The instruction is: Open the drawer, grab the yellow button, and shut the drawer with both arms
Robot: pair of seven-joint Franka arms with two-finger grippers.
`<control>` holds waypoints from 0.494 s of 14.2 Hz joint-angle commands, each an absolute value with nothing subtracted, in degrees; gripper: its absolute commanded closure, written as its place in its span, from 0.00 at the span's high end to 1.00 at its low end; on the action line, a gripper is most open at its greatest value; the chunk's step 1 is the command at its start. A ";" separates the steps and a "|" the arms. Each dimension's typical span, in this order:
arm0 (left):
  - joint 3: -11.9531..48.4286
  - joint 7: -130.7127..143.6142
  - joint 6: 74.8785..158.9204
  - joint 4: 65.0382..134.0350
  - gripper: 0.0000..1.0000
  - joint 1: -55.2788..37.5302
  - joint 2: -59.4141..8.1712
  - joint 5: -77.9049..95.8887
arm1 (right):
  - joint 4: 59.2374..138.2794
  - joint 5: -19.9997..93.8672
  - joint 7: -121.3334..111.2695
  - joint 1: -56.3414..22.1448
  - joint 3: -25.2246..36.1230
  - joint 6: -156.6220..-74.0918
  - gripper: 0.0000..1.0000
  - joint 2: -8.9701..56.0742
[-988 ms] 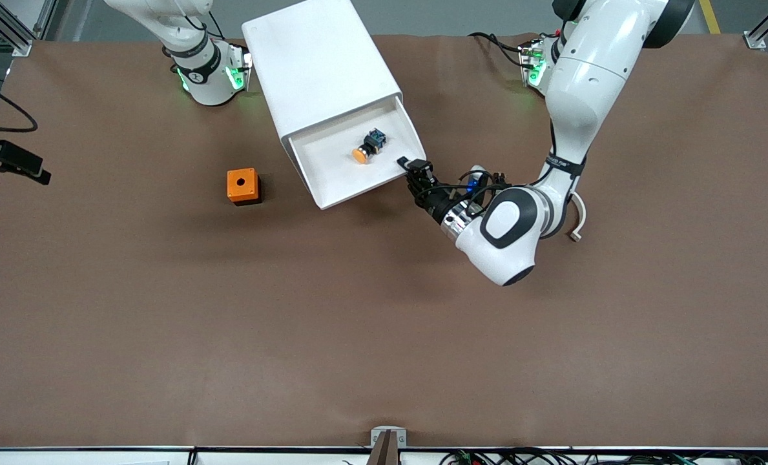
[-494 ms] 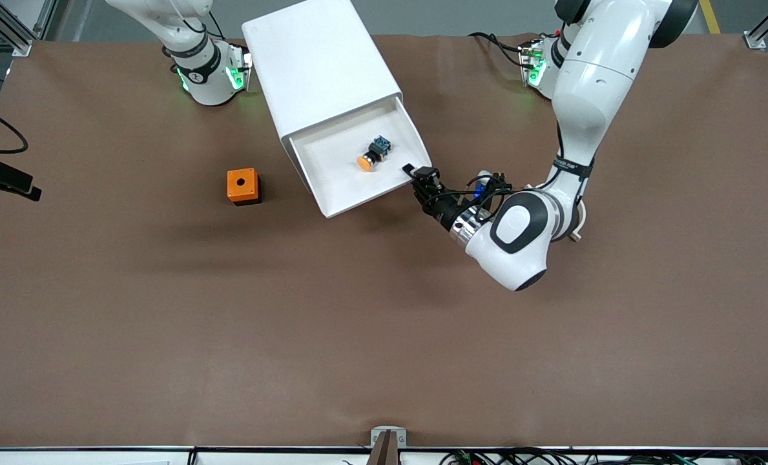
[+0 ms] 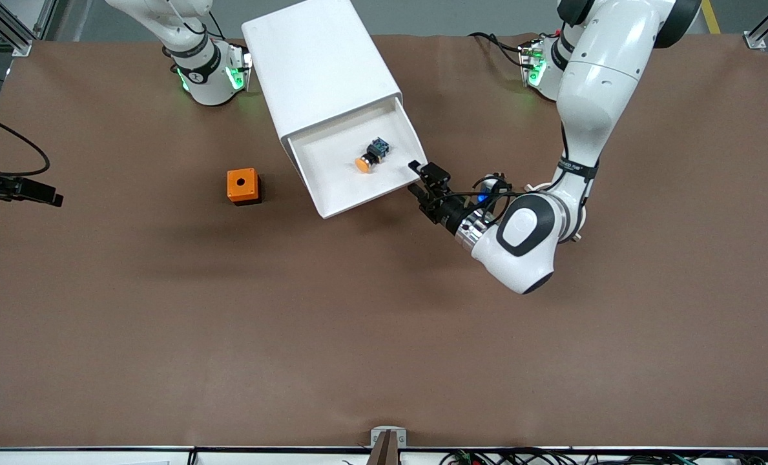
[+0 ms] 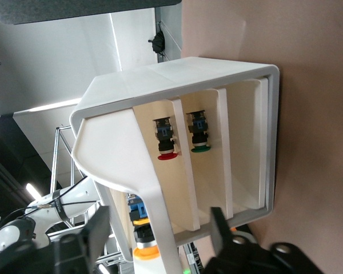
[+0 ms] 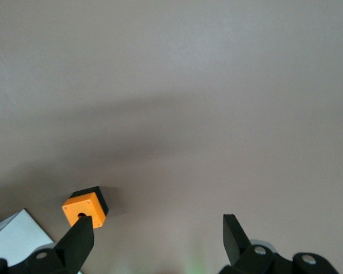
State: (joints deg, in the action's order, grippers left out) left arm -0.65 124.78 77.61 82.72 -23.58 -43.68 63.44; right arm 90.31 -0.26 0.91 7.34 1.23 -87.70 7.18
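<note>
The white cabinet (image 3: pixel 319 71) stands toward the robots' bases with its uppermost drawer (image 3: pixel 363 197) pulled out. The button (image 3: pixel 370 157), with an orange cap, black middle and blue rear, lies on its side in the drawer. My left gripper (image 3: pixel 424 181) sits at the corner of the drawer front, open. In the left wrist view the front lip (image 4: pixel 160 228) runs between the spread fingers of the left gripper (image 4: pixel 159 235), and the button (image 4: pixel 143 244) shows past it. My right gripper (image 5: pixel 154 240) hangs open and empty over bare table.
An orange box (image 3: pixel 243 186) with a hole on top stands beside the cabinet, toward the right arm's end, also visible from the right wrist as the orange box (image 5: pixel 86 206). Lower drawers hold a red-capped button (image 4: pixel 167 142) and a green-capped button (image 4: pixel 200 137).
The left gripper drew the drawer out a little more, then opened and let go of the drawer front. A dark part of the right arm shifted at the table's edge.
</note>
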 commanded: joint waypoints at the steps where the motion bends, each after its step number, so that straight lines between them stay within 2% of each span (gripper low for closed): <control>1: -0.79 120.69 77.43 81.30 1.00 -22.50 -43.59 64.07 | 89.74 0.69 9.46 3.97 0.88 -84.48 1.00 5.28; 7: -0.70 100.69 72.34 75.85 1.00 -18.81 -44.30 63.99 | 89.91 6.92 35.29 -9.83 0.88 -82.53 1.00 3.60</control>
